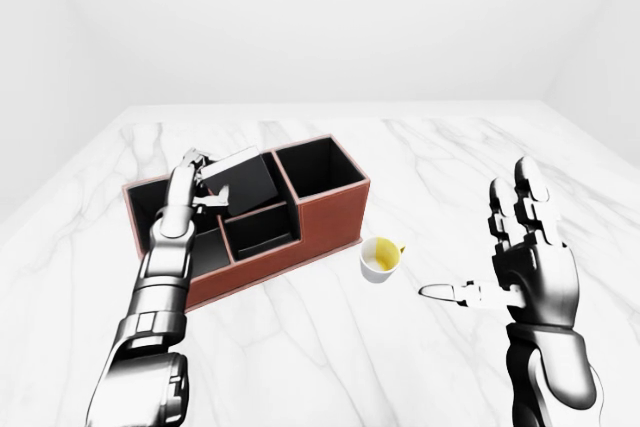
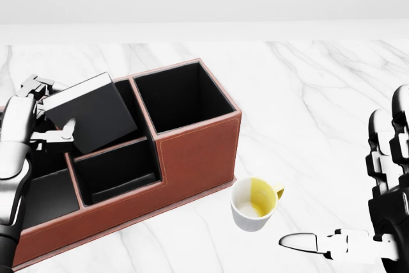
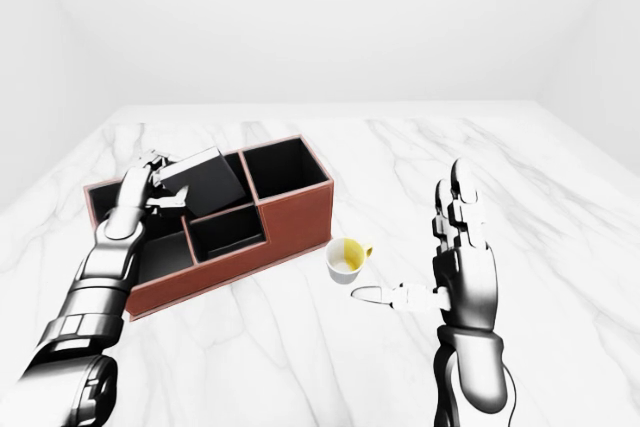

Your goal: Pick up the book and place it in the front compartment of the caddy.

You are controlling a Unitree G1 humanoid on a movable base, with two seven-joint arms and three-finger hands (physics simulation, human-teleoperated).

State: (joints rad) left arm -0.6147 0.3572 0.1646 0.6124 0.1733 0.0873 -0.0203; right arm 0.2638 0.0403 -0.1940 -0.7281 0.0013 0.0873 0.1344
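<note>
Room: bare, white, evenly lit, no hard shadows. Plain white wall (image 1: 330,17) across the top of the eye views, 10 to 2 o'clock; faint corners where side walls meet it at far left and far right. White marble tabletop (image 2: 307,94) with grey veining fills the lower part of every view. Its far edge runs straight across at 12 o'clock in the head view.
</note>
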